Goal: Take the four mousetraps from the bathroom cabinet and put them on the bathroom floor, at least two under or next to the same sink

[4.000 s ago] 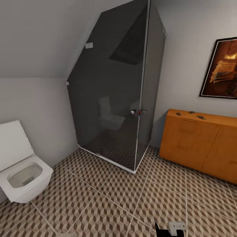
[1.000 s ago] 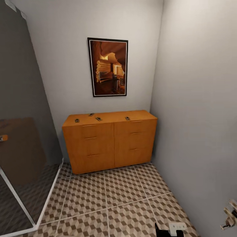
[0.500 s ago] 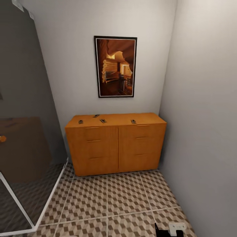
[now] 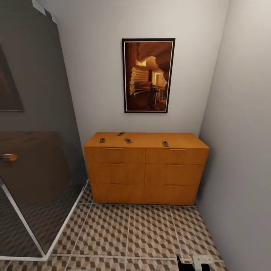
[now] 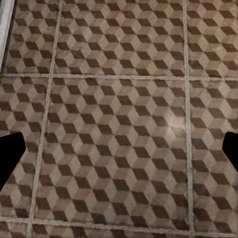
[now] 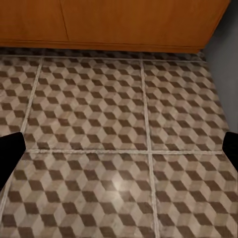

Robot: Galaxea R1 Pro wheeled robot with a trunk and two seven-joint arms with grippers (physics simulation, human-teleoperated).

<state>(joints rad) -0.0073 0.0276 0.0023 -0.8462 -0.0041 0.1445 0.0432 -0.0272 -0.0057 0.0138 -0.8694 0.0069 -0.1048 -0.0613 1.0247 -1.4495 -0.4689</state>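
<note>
Left gripper [image 5: 119,153] and right gripper [image 6: 119,153]: both pointing down at the floor [image 4: 143,233], jaws standing apart, empty. Four mousetraps [image 4: 128,140] lying on the cabinet [image 4: 146,169].

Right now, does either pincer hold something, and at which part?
Nothing is held. Both pincers are open over the bathroom floor; the four mousetraps lie on the cabinet.

Four mousetraps [image 4: 128,140], small dark flat slabs, lie on the orange cabinet [image 4: 146,169] top: three clustered toward its left, one right of centre. Cube-patterned bathroom floor [image 4: 139,235] tiles lie in front.
</note>
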